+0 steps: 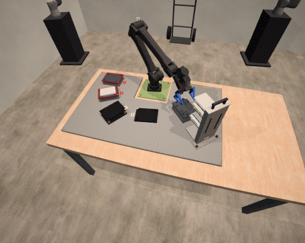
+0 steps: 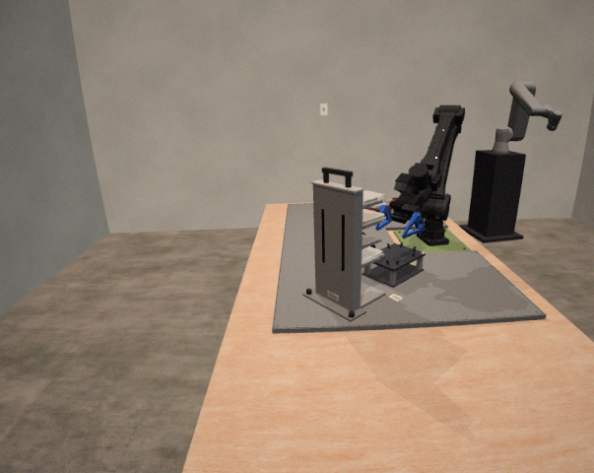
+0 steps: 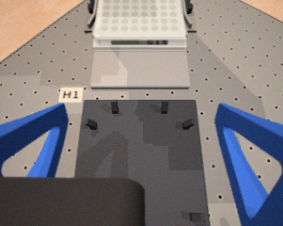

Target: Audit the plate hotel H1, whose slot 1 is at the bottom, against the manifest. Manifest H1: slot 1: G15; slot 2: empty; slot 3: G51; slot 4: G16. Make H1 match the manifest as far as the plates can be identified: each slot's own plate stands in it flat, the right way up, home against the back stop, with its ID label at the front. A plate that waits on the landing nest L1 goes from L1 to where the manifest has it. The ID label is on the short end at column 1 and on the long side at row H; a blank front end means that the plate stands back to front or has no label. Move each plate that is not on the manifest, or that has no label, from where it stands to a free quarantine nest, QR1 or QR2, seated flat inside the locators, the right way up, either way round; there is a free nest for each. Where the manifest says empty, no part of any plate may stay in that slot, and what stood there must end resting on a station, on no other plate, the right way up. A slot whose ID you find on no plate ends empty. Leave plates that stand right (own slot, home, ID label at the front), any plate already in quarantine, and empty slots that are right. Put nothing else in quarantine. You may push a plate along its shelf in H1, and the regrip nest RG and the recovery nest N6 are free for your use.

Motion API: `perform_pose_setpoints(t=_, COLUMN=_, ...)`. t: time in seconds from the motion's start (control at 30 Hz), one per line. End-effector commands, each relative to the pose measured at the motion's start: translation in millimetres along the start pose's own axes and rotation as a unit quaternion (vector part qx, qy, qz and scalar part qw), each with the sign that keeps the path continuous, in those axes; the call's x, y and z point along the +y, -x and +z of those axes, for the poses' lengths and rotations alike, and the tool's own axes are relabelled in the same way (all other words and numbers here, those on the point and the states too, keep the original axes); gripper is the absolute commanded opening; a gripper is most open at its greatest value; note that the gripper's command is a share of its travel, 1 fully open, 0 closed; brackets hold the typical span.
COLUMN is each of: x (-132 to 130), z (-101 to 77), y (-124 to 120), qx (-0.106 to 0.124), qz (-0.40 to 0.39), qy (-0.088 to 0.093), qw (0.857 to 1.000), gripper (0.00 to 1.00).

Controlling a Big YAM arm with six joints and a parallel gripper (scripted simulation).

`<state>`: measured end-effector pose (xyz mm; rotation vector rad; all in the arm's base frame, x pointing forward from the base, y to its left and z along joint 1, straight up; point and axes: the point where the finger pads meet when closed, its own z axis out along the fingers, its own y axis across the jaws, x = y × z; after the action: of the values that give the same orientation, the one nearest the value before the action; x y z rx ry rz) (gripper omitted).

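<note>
The plate hotel H1 (image 1: 211,122) (image 2: 337,238) stands upright on the grey mat, with pale plates showing in its shelves. In the wrist view a white well plate (image 3: 139,21) sits in the bottom slot, and its front label (image 3: 157,42) reads G15. A white tag H1 (image 3: 70,94) lies on the mat. The dark landing nest (image 1: 181,111) (image 2: 394,262) (image 3: 132,160) in front of the hotel holds no plate, only its locator pins. My gripper (image 1: 184,95) (image 2: 399,220) (image 3: 141,111) is open and empty. It hangs above the landing nest and faces the hotel front.
Two red-framed quarantine nests lie at the far left: the far one (image 1: 112,77) is dark, and the near one (image 1: 107,91) holds a white plate. Two black nests (image 1: 112,112) (image 1: 146,115) lie mid-mat. The arm base stands on a green pad (image 1: 143,91).
</note>
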<state>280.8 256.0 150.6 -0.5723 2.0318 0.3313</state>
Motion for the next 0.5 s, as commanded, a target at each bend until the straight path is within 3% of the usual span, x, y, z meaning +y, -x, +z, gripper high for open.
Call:
perform_pose_setpoints(t=0.0, x=6.5, z=0.8, y=3.1, qx=-0.013, qz=0.006, qy=0.007, qw=1.0, gripper=1.0)
perform_pose_setpoints(t=0.3, x=6.9, z=3.8, y=-3.0, qx=-0.015, qz=0.004, qy=0.008, qw=1.0, gripper=1.0)
perform_pose_setpoints(t=0.33, x=8.8, z=5.7, y=31.2, qx=-0.041, qz=0.011, qy=0.008, qw=0.999, gripper=1.0)
perform_pose_setpoints(t=0.47, x=4.6, z=13.1, y=33.7, qx=-0.041, qz=0.008, qy=0.004, qw=0.999, gripper=1.0)
